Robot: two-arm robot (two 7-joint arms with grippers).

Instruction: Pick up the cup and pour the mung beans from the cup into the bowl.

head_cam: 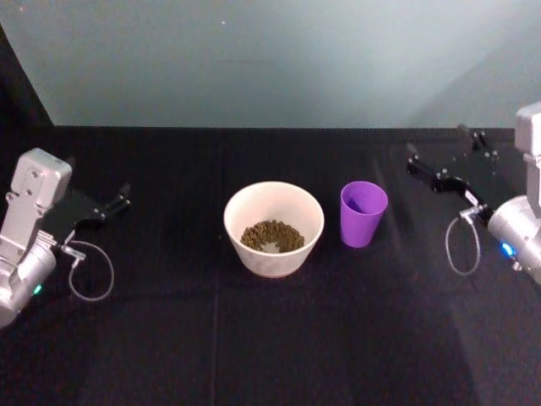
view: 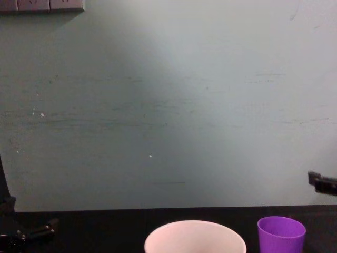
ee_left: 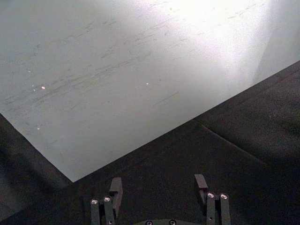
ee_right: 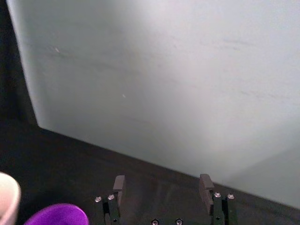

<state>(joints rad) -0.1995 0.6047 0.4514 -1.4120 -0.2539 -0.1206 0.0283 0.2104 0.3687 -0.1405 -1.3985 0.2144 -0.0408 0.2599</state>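
A purple cup (head_cam: 363, 213) stands upright near the middle of the black table (head_cam: 270, 355), just right of a pale bowl (head_cam: 274, 228) holding mung beans (head_cam: 272, 235). Well apart, the right gripper (head_cam: 450, 162) and left gripper (head_cam: 114, 203) hover with fingers spread, empty, near the table's side edges.

A black cloth (head_cam: 254, 355) covers the worktop, with faint fold lines running across it. Behind stands a pale grey-green wall (view: 168, 105), lightly scuffed and scratched. A strip of sockets (view: 42, 5) sits at its upper corner.
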